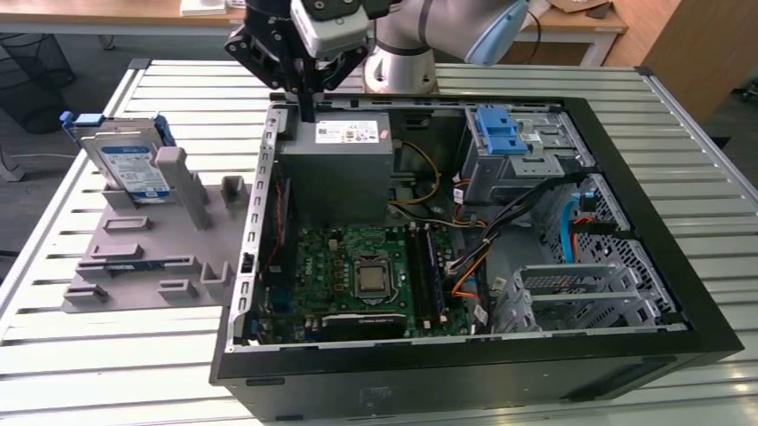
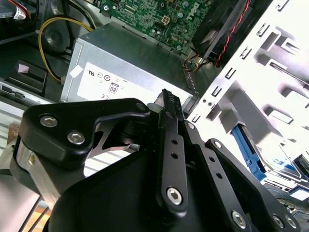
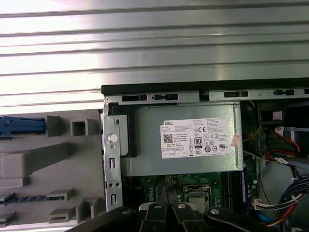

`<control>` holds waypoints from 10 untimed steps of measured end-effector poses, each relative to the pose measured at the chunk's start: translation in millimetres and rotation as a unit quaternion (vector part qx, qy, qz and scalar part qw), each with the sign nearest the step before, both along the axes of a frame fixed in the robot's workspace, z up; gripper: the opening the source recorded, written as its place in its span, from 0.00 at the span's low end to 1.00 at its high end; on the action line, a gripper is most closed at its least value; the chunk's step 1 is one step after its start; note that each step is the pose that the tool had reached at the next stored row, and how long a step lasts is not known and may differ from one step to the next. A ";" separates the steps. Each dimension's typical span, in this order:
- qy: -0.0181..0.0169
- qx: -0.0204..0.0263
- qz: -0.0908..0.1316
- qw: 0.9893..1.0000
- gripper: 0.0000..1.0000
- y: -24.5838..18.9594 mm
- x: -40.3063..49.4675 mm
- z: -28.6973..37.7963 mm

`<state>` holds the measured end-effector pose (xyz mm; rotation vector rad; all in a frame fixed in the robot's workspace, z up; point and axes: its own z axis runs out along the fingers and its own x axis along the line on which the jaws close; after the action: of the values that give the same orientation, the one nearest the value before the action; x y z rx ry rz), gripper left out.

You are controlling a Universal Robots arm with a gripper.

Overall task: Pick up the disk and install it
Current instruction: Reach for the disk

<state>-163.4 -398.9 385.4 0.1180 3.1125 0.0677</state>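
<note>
Computer case [image 1: 474,373] is lying open on the slatted table [image 1: 119,373]. The claw [image 1: 305,112], pressed together and gripping nothing, is hanging over an edge of the grey power-supply box [image 1: 337,169]. Well off to the claw's side, outside the case, the disk [image 1: 128,160] is standing upright in a grey fixture [image 1: 130,266] — untouched.

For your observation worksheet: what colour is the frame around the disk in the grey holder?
Blue: the carrier frame around the disk shows best in the exterior view.

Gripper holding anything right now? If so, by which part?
Nothing. The gripper is shut, empty; the disk stands in the grey fixture.
</note>
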 end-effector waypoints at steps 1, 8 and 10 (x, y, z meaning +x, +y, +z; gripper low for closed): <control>0.000 0.000 0.000 1.000 0.11 0.0 -0.4 -0.1; 0.000 0.000 0.000 1.000 0.11 0.0 -2.4 -0.7; 0.000 0.000 0.000 1.000 0.11 0.0 -3.0 -0.9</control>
<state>-166.4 -398.9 384.5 0.1180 3.1125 0.0677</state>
